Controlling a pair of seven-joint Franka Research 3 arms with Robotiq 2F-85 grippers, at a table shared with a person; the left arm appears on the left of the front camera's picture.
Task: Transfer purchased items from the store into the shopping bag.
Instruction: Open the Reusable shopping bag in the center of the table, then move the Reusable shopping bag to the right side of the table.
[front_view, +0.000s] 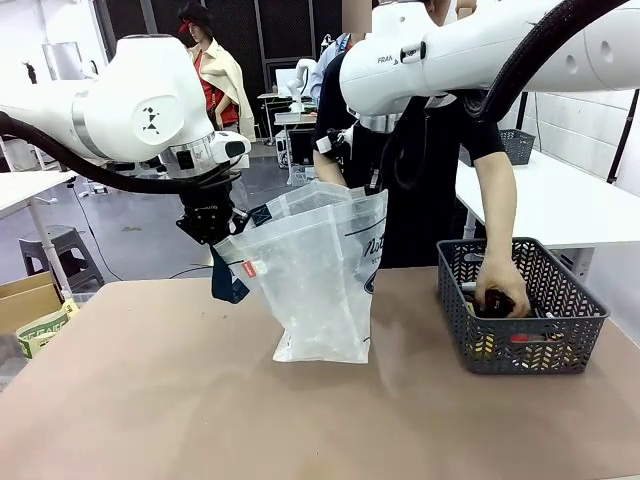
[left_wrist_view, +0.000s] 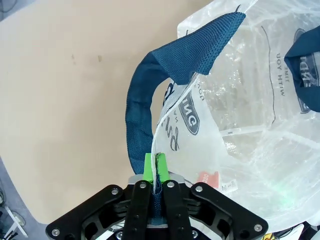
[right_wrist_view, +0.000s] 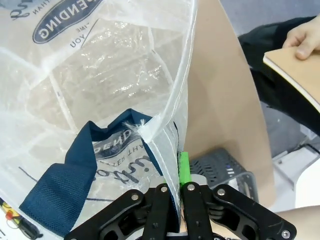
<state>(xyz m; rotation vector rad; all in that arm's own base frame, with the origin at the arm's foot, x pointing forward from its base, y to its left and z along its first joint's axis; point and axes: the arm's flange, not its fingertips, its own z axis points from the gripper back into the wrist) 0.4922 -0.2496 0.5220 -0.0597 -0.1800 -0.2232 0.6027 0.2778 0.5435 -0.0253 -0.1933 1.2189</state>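
Resting on tan table (front_view: 150, 400): shopping bag (front_view: 315, 270).

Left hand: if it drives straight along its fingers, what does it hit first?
The shopping bag it is pinching: its film and navy handle lie right ahead of the left hand. Past them, likely the table, though depth is unclear.

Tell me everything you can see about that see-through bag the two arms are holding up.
The shopping bag is thin, crinkly, translucent whitish plastic, standing upright with its bottom on the brown table and its mouth held open. It has dark navy woven handles, black script lettering, a dark oval logo and a small red tag. The left gripper pinches one rim edge by a handle; the right gripper pinches the opposite rim.
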